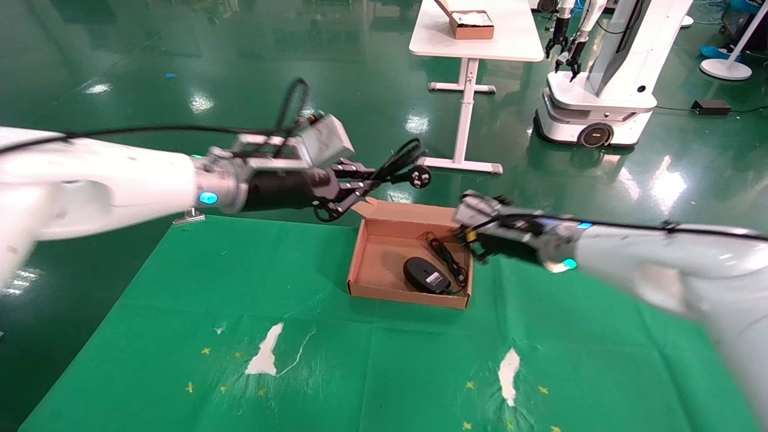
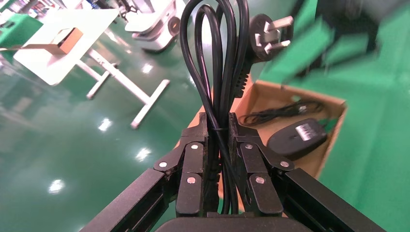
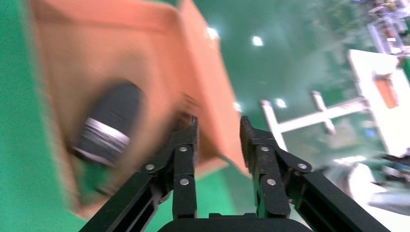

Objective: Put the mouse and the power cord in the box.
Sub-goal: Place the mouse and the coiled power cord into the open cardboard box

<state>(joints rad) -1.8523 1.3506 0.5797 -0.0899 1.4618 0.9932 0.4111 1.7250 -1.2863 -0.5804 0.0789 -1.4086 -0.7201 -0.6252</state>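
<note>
From my head camera, the small black oval mouse (image 1: 425, 275) already lies inside the shallow brown cardboard box (image 1: 384, 282), white label up, its thin cable coiled beside it toward the box's right wall; the box sits on the green-clothed worktop (image 1: 180, 312); so I judge the first half of the job done and the second in hand; my left pincer (image 1: 360, 183) hangs in the air just beyond the box's far left corner, clenched on the thick black looped power cord (image 1: 399, 161), whose pronged plug dangles above the far rim; my right pincer (image 1: 474, 237) is at the box's right wall, near the top edge, carrying nothing that I can see. From my left wrist camera, the fingers (image 2: 193, 164) are pressed tight on the bundled cord (image 2: 217, 72), the loops and the plug standing out past the tips; beyond them the box (image 2: 333, 135) lies open with the mouse (image 2: 297, 137) in it. From my right wrist camera, the pincer (image 3: 217, 133) is released, a clear gap between its fingers and nothing in it; it hovers over the box wall (image 3: 208, 96) with the mouse (image 3: 111, 125) blurred on the box floor. The next move, as I judge it, calls for carrying the cord over the bare left part of the box, lowering until the loops and plug sit within the walls, then letting go; the loose loops may spill over the rim.
</note>
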